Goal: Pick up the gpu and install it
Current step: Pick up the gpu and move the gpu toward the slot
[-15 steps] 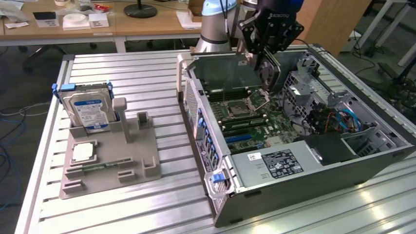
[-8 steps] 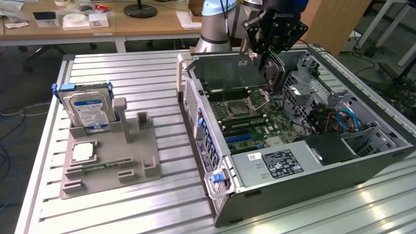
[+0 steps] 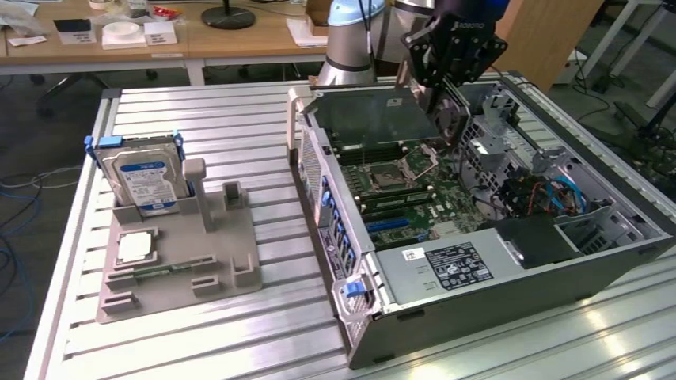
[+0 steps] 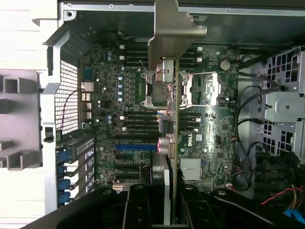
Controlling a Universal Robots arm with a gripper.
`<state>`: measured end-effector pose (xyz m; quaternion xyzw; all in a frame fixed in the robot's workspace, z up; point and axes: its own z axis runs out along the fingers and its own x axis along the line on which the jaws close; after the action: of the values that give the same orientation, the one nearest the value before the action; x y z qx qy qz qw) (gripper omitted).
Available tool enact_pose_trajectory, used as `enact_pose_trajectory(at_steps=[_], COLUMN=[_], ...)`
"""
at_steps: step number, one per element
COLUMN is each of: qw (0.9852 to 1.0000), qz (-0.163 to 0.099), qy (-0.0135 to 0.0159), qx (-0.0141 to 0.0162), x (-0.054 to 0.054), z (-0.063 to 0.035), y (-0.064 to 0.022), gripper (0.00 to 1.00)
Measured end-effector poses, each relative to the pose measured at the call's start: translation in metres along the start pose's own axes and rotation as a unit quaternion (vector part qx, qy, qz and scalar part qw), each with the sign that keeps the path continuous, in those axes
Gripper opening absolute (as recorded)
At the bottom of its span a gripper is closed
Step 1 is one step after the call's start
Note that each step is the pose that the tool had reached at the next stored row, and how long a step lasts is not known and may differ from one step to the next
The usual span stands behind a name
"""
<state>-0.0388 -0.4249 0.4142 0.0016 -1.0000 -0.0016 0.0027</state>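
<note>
Slatted table [image 3: 211,119] — wooden desks [image 3: 211,39] behind, perhaps office; gripper [image 3: 442,99] grips gpu [image 3: 370,115].

Slatted metal table [image 3: 211,111]: grey holder [image 3: 227,237], open computer case [image 3: 476,317] resting on it.

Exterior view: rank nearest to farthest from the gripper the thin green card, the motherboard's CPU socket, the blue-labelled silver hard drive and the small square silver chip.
1. The gpu, thin green card: held in the gripper.
2. CPU socket: inside the case, below it.
3. Blue-labelled silver hard drive: upright in the grey stand, exterior view's left.
4. Small square silver chip: flat on that stand.
</note>
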Motion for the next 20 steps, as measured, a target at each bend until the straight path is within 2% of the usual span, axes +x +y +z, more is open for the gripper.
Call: enact_pose_trajectory(at_steps=[20], qw=[1.0000], qz=[0.000], qy=[0.0000], qx=[0.0000], x=[-0.030], z=[0.0000], y=[-0.0001], gripper=[0.28])
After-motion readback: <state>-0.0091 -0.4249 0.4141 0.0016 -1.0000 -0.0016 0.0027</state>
